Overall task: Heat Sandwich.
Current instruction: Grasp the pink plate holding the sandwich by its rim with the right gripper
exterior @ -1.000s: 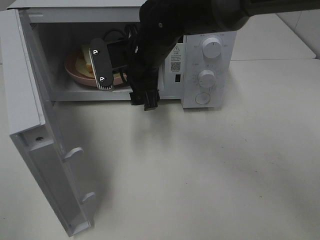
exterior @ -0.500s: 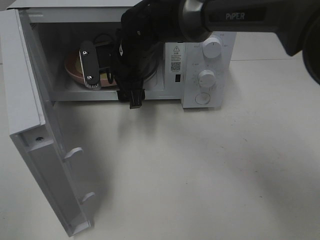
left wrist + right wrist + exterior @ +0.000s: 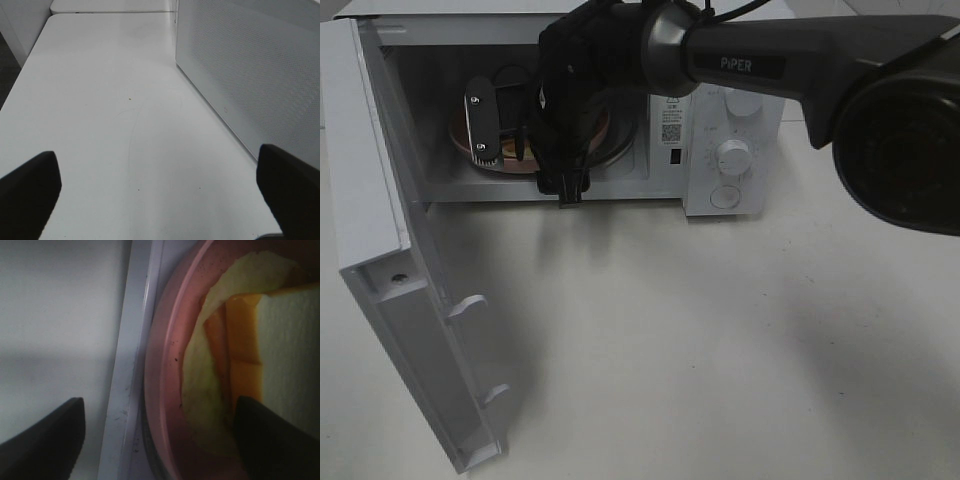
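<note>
The sandwich (image 3: 280,350) is seen lying flat on the pink plate (image 3: 167,365), which sits inside the open microwave (image 3: 730,120) toward the left of its cavity. In the right wrist view one orange-brown crust edge runs as a straight band beside the white bread face; which way the long axis runs within the cavity cannot be told, since the exterior high view shows only a sliver of plate (image 3: 460,135) behind the arm.

The right gripper (image 3: 160,440) is held over the plate, its fingers spread apart, one over the pale floor outside the plate rim, the other over the sandwich. Nothing is gripped; contact with the bread cannot be judged.

The left gripper (image 3: 160,192) is spread wide and unloaded above the table (image 3: 100,100), beside the microwave's perforated outer wall.

The door (image 3: 390,260) is swung fully outward at the left. Bare tabletop is noted in front of the cavity.
</note>
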`<state>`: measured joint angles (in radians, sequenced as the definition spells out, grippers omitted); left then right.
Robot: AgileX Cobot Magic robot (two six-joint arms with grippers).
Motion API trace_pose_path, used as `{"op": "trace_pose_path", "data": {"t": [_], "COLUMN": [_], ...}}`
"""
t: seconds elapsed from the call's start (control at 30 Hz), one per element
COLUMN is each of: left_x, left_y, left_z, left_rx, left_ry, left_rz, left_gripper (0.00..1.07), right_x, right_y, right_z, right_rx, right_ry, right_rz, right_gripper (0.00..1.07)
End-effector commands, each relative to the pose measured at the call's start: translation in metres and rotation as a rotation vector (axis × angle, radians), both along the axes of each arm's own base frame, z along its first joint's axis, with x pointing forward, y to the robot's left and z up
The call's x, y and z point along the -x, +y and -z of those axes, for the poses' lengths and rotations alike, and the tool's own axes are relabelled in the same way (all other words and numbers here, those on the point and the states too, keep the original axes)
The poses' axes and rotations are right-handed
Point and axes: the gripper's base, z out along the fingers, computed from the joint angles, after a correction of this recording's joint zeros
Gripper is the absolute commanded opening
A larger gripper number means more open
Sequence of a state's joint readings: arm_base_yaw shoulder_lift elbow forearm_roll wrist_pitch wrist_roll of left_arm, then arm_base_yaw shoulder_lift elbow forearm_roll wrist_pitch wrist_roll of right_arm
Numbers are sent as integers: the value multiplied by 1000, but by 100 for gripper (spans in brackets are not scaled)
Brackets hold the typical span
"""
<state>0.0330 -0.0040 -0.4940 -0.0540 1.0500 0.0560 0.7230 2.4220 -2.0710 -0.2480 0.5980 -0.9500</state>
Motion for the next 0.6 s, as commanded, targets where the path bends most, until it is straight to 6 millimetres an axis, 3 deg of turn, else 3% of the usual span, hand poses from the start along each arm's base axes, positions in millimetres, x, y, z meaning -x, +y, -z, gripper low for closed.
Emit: {"op": "trace_pose_path", "data": {"t": [0.03, 0.6], "left_x": [2, 2], "left_y": [-1, -1], "left_z": [0, 0], "left_rx": [6, 6], "left_ry": [-27, -27], "left_rz": [3, 3], "left_gripper": [100, 100], "right_x": [-1, -9], "right_y": [8, 16], "right_z": [7, 33], "right_rx": [-1, -3], "right_ry": [9, 12], "right_rz": [17, 13], "right_gripper": [77, 76]}}
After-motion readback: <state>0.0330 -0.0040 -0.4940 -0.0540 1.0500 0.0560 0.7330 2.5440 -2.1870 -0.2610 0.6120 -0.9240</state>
